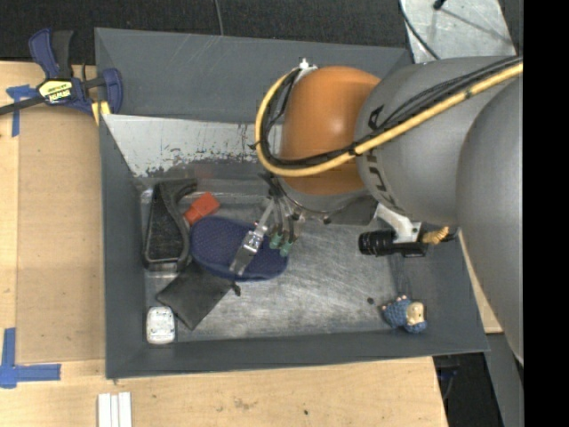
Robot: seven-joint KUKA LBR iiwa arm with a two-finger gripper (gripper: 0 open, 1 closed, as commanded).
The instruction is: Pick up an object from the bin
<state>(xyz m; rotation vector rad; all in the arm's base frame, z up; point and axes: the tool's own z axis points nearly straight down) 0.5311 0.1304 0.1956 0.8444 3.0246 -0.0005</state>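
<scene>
Two fingers of the tool (265, 244) stand apart over the dark blue rounded thing (213, 243) toward nine o'clock; I'd lower squarely before closing.

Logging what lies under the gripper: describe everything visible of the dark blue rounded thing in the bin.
The dark blue rounded thing looks like soft fabric, oval and slightly domed, lying flat on the grey metal bin's floor, left of centre. The gripper is over its right part, hiding some; contact cannot be told. A dark grey flat sheet meets its lower left edge, a small orange piece lies at its upper edge, and a black rectangular thing lies close on its left.
</scene>
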